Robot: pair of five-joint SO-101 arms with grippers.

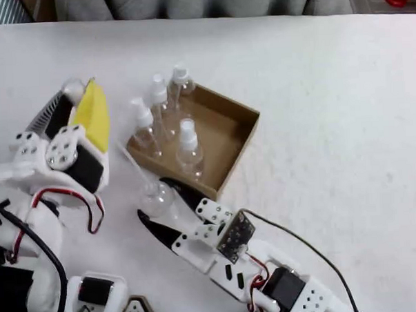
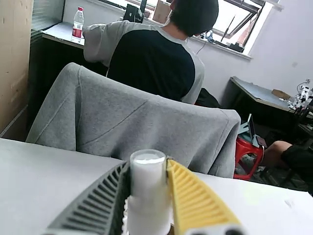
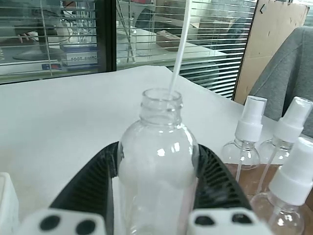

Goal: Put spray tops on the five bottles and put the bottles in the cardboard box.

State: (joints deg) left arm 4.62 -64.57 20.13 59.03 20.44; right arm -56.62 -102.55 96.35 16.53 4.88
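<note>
Yellow-and-grey left gripper (image 2: pixel 148 169): upper left, clamped on the spray top (image 2: pixel 146 196); its dip tube (image 1: pixel 134 166) slants into the neck.
Clear bottle (image 3: pixel 156 161): centre, beside the box; probably light, slick, squashable; grip the body.
Black right gripper (image 1: pixel 153 198): closed round it.
Cardboard box (image 1: pixel 251 123): right, four capped bottles (image 1: pixel 186 139).

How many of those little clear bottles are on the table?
5. Four capped bottles stand in the cardboard box; the fifth bottle, uncapped, stands outside it, gripped by the right claw.
</note>
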